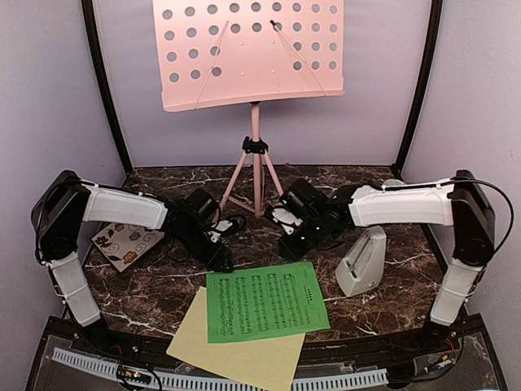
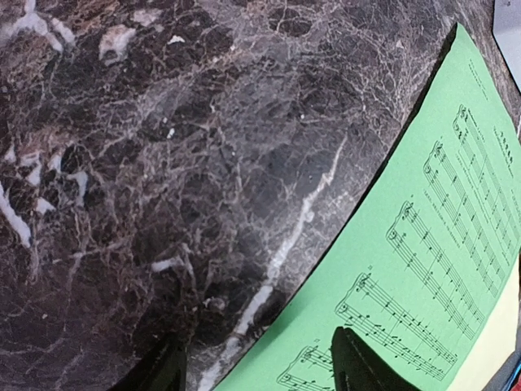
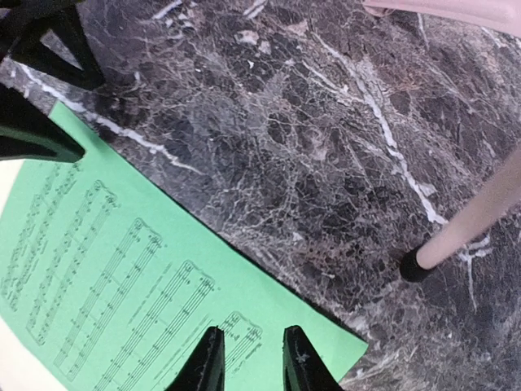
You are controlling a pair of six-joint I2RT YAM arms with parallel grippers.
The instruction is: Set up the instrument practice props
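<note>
The pink music stand (image 1: 252, 53) rises at the back on its tripod (image 1: 255, 175); one of its feet (image 3: 417, 265) shows in the right wrist view. A green music sheet (image 1: 264, 300) lies flat at the front, overlapping a pale yellow music sheet (image 1: 236, 346). The light-grey metronome (image 1: 362, 262) stands to the right of the sheets. My left gripper (image 2: 260, 371) is open wide and straddles the far left edge of the green sheet (image 2: 423, 244). My right gripper (image 3: 252, 362) hovers over the far right corner of the green sheet (image 3: 122, 269), its jaws slightly apart with nothing between them.
A floral tile (image 1: 126, 242) lies under the left arm at the left. A pale green bowl (image 1: 393, 183) peeks out behind the right arm. Purple walls and black posts close in the dark marble table (image 1: 155, 289). The left gripper's fingers (image 3: 32, 122) show in the right wrist view.
</note>
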